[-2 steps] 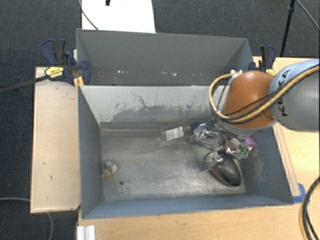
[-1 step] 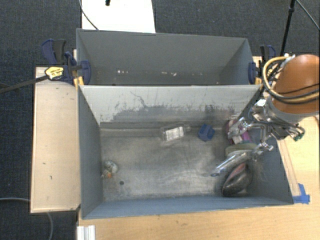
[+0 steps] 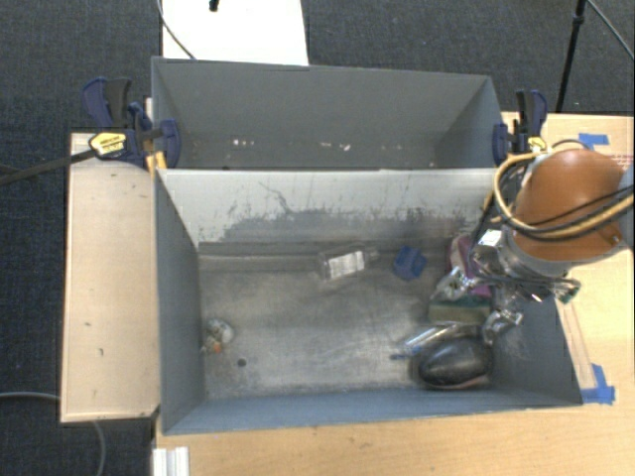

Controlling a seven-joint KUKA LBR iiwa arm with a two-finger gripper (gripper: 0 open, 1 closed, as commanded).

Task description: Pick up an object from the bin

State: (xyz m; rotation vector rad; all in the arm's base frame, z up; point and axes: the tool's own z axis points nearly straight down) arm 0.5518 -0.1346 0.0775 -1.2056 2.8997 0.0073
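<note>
My gripper (image 3: 493, 303) hangs low at the bin's right side, under the orange cover. Directly beneath and just left of it lies a flat olive-green block (image 3: 456, 311). A purple thing (image 3: 464, 254) peeks out by the right wall, partly hidden behind the gripper. In front of the block, a silvery pen-like stick (image 3: 425, 340) lies slanted on the floor. A dark, rounded mouse-shaped thing (image 3: 453, 364) rests by the front wall, just below the gripper.
A small blue piece (image 3: 408, 262) and a clear plastic wrapper (image 3: 343, 264) lie near the back wall at mid-bin. A tiny pale thing (image 3: 216, 333) sits at the front left. The arm comes in over the right rim.
</note>
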